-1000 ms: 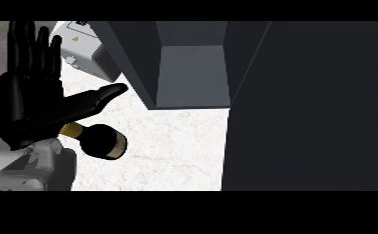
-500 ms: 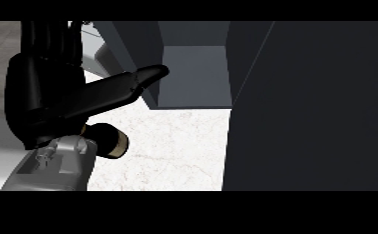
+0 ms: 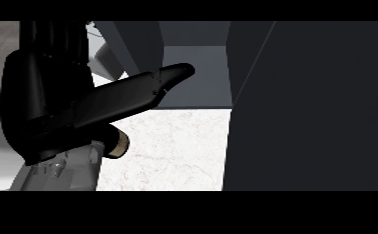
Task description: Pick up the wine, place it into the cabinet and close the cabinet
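**Wine bottle behind the left hand, before the open cabinet**

Here the dark wine bottle with a pale tan end (image 3: 118, 144) shows only in part: its rounded pale end and a sliver of dark body peep out from under the black left hand (image 3: 52, 108) at the view's lower left. It lies over the white speckled stone counter (image 3: 173, 153), in front of the cabinet and not inside it. Whether the bottle rests on the counter or is lifted cannot be told, since the hand covers most of it.

The left hand fills the left side of the view. Its fingers (image 3: 55, 43) run straight up toward the top edge, and its thumb (image 3: 151, 85) stretches out to the right, its tip lying over the cabinet's opening. The digits are spread and straight, curled round nothing visible. The grey forearm (image 3: 63, 170) enters at the lower left corner, just below the palm.

Beyond the thumb stands the dark grey open cabinet (image 3: 192, 78), its lighter grey inner wall and floor visible. The cabinet's tall dark door panel (image 3: 303, 108) takes up the whole right side of the view.
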